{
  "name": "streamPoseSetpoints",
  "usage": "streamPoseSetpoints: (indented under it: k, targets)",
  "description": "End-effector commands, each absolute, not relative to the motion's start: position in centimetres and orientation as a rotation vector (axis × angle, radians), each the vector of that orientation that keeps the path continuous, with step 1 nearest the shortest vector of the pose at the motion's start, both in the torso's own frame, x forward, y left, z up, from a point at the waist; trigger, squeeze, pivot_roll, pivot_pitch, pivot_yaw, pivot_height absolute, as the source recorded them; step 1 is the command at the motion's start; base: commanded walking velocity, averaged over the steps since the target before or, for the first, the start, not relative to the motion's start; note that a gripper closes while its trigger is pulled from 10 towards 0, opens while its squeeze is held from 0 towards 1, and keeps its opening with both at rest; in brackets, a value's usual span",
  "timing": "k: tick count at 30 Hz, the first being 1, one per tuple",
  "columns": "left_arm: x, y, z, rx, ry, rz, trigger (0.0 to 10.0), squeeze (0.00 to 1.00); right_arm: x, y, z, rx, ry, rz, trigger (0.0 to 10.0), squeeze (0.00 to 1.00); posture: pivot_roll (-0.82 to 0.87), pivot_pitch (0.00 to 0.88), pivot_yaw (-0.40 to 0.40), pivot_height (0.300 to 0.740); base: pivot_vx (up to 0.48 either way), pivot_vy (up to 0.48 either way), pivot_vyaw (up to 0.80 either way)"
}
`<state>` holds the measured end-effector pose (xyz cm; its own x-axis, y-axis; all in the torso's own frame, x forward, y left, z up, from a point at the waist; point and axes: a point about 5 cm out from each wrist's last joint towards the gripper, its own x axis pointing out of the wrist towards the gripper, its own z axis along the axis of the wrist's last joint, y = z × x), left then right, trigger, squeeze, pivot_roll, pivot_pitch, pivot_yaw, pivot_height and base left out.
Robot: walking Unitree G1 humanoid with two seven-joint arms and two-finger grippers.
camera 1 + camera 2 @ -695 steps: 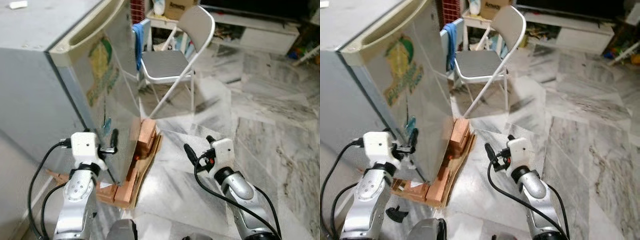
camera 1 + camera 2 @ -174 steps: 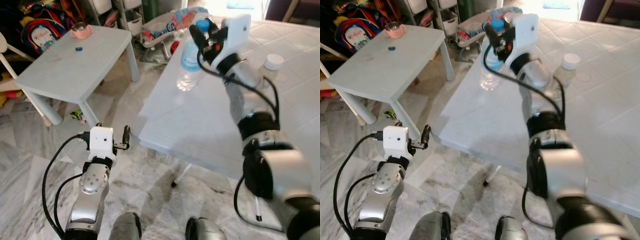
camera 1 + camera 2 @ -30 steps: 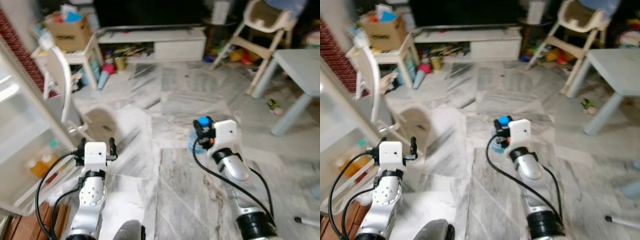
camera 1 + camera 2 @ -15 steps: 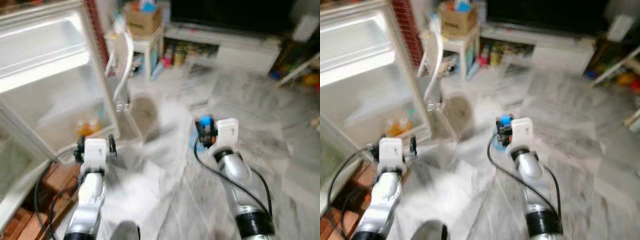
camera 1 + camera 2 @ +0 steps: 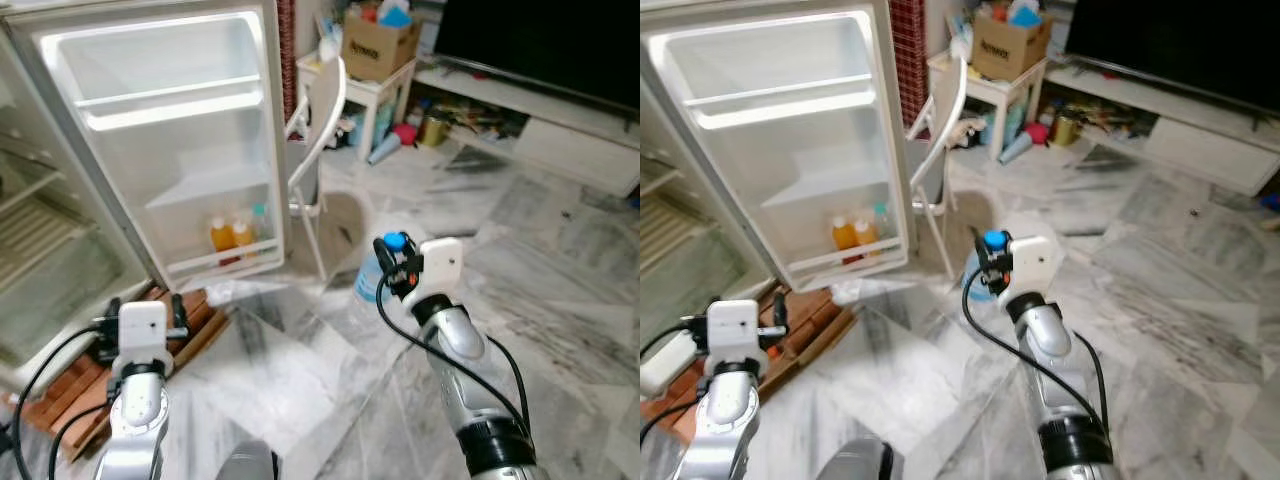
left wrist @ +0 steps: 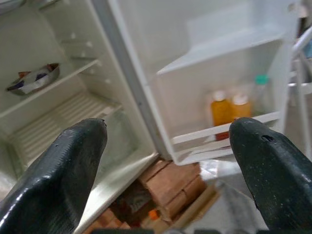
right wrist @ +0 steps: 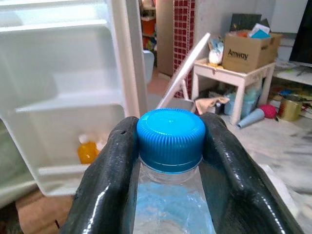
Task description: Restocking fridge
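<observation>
- Clamping a water bottle [image 5: 372,277] by its blue cap [image 7: 170,132], the right gripper [image 5: 394,262] sits mid-scene over the marble floor [image 5: 570,300].
- At 8 o'clock, the left gripper [image 6: 170,161] hovers, fingers apart.
- At 10 o'clock, the fridge door [image 5: 170,130] stands open, orange bottles [image 5: 232,235] on its lowest shelf.

Both arms are silver metal tubes with rounded joints, each ending in a boxy white wrist housing, with a black ribbed collar low on the right arm [image 5: 490,440]. Loose black cables loop from each housing down along the forearm. The left gripper [image 6: 168,165] and right gripper [image 7: 170,161] each have two long, glossy black fingers with rounded tips.
</observation>
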<state>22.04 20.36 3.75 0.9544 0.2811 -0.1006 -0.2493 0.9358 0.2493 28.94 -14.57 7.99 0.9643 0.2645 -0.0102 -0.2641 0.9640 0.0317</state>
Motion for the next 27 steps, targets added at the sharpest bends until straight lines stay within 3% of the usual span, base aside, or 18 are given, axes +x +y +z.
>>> streamPoseSetpoints:
  k: [1,4,6,10,12,16,27]
  targets:
    - [22.2,20.5,4.4,0.248,0.117,0.279,10.0,0.0,29.7,-14.9,8.7,0.016,-0.011,0.242,10.0,0.0,0.13,0.0,-0.026,0.74,0.0,0.0,0.0]
    - [22.3,20.4,4.6,0.251,0.112,0.279,10.0,0.0,30.0,-14.3,8.6,-0.021,0.013,0.286,10.0,0.0,0.12,0.0,-0.029,0.74,0.0,0.0,0.0]
    - [22.4,20.2,4.6,0.246,0.112,0.276,10.0,0.0,29.6,-13.7,8.3,0.052,0.026,0.3,10.0,0.0,0.12,0.0,-0.034,0.74,0.0,0.0,0.0]
    - [22.5,19.6,4.5,0.24,0.116,0.264,10.0,0.0,29.3,-13.7,8.2,-0.091,0.005,0.276,10.0,0.0,0.11,0.0,-0.032,0.74,0.0,0.0,0.0]
    - [22.7,19.4,4.6,0.252,0.115,0.259,10.0,0.0,29.0,-13.7,8.0,0.055,0.033,0.328,10.0,0.0,0.12,0.0,-0.03,0.74,0.0,0.0,0.0]
    - [23.0,19.4,4.7,0.256,0.111,0.257,10.0,0.0,28.8,-13.9,8.3,-0.023,-0.005,0.318,10.0,0.0,0.11,0.0,-0.023,0.74,0.0,0.0,0.0]
    - [23.3,19.2,4.8,0.276,0.108,0.252,10.0,0.0,29.0,-14.4,8.7,-0.032,-0.017,0.305,10.0,0.0,0.1,0.001,-0.02,0.74,0.0,0.0,0.8]
